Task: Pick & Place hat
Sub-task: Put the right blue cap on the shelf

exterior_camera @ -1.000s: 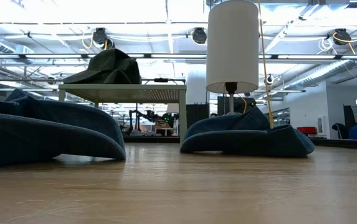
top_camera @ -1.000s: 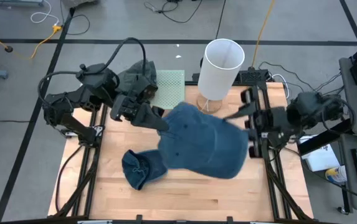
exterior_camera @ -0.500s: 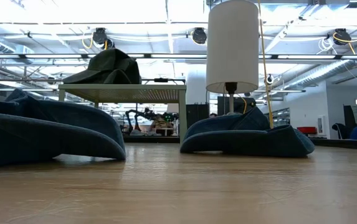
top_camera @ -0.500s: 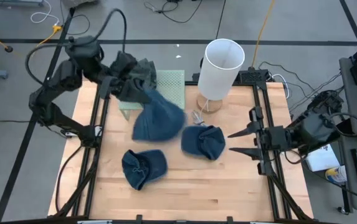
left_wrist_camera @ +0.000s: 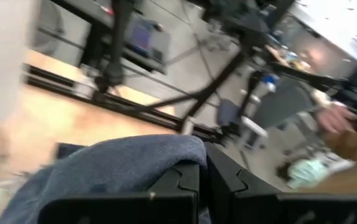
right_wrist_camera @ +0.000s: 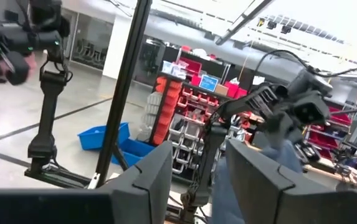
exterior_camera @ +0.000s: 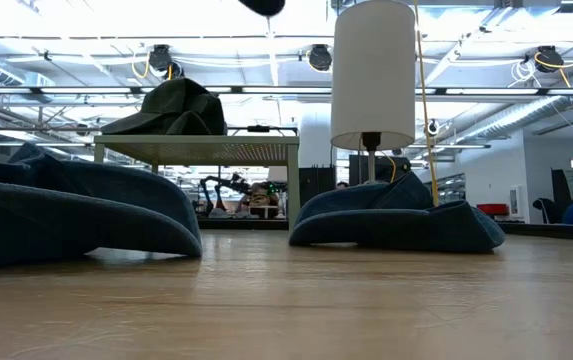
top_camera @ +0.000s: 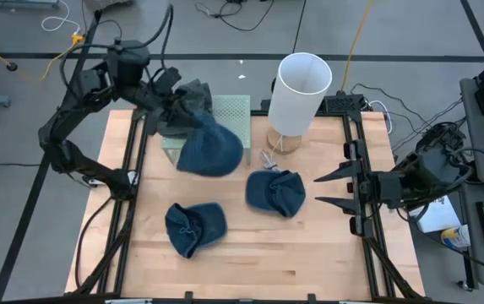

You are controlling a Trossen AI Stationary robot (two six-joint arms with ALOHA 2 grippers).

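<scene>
Bright, even overhead light floods the table (top_camera: 250, 253), shadows soft and short under the hats. Ceiling fixtures glare white in the low view, and the left wrist view smears with motion blur.

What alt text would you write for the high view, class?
The left tool holds a blue hat in the air beside a green rack. Two more hats lie on the table, near a white lamp; the right tool waits open.
</scene>
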